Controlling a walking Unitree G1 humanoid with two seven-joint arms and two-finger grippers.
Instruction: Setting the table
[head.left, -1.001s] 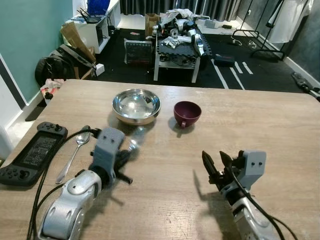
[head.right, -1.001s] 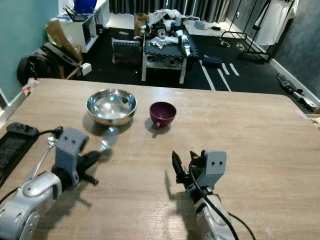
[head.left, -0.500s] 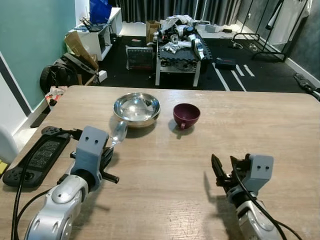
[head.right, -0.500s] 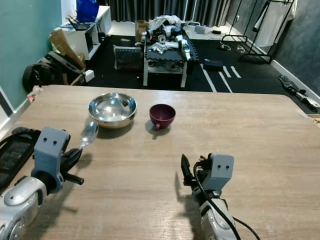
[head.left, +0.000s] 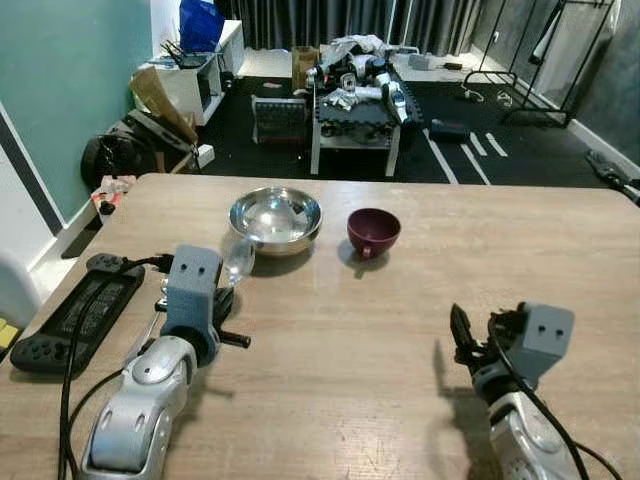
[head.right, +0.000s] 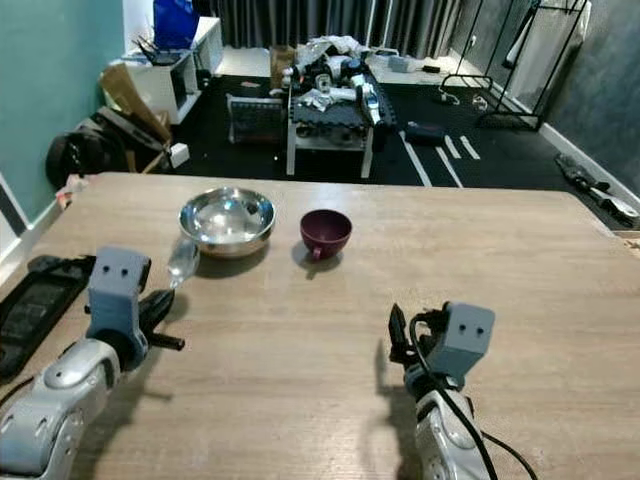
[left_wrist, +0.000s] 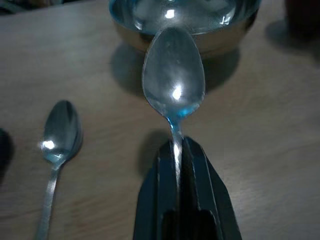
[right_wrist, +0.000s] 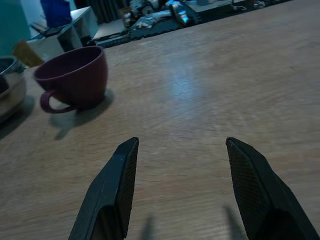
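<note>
Two black fingers of the left gripper (left_wrist: 176, 150) are pinched tight on the thin neck of a held spoon (left_wrist: 173, 85), with only the stem between them; its polished oval bowl juts out ahead, lifted off the wooden table (head.left: 400, 310) and casting a shadow beneath, its tip close against the near wall of the steel bowl (head.left: 275, 215). In the head views that spoon sits at about 7 o'clock from the steel bowl, just beside its rim. A second spoon (left_wrist: 57, 142) lies flat on the wood beside the left gripper, on the side of the black handheld controller (head.left: 75, 315), which rests near the table's left edge. The right gripper (right_wrist: 182, 192) hovers low over bare wood toward the table's near right, fingers spread wide apart and grasping nothing. A maroon cup (head.left: 373, 230) stands upright at 3 o'clock from the steel bowl, near it but apart, its handle turned toward the robot.
</note>
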